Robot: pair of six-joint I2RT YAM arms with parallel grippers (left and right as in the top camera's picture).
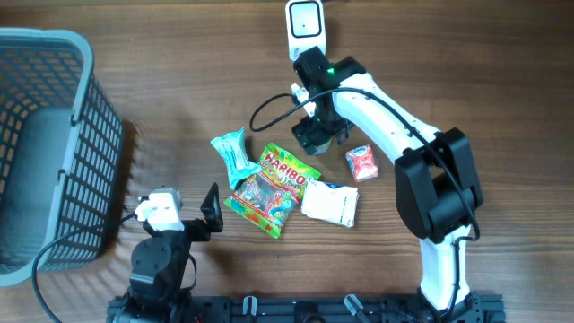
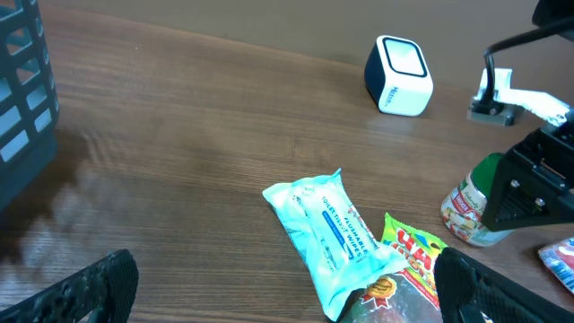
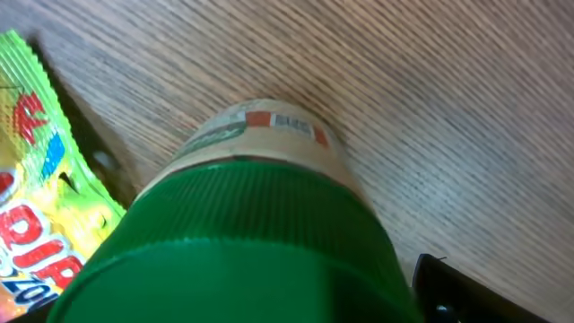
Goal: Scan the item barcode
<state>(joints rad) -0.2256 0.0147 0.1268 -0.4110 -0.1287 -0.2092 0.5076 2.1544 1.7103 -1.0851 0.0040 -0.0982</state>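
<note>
Jar (image 2: 468, 211) with a green lid and a paper label stands upright on the wooden table (image 1: 179, 81), just beyond the far right corner of the Haribo gummy bag (image 1: 269, 190). It is nearer than the white barcode scanner (image 1: 305, 27), which sits at the far edge. The right gripper (image 1: 319, 135) reaches down over the jar from above. In the right wrist view the lid fills the lower middle of the picture, with one dark fingertip (image 3: 444, 287) showing low at the right. Whether the jaws press on the jar or stand off it cannot be told.

The left gripper (image 1: 208, 215) is held well above the table at the near left with its fingers spread wide apart and nothing between them. It faces a teal wet wipes packet (image 2: 327, 238) that touches the left edge of the Haribo bag. A white packet (image 1: 330, 203) lies against the bag's right side. A small red and white packet (image 1: 361, 162) lies right of the jar. A grey plastic basket (image 1: 85, 170) stands at the far left.
</note>
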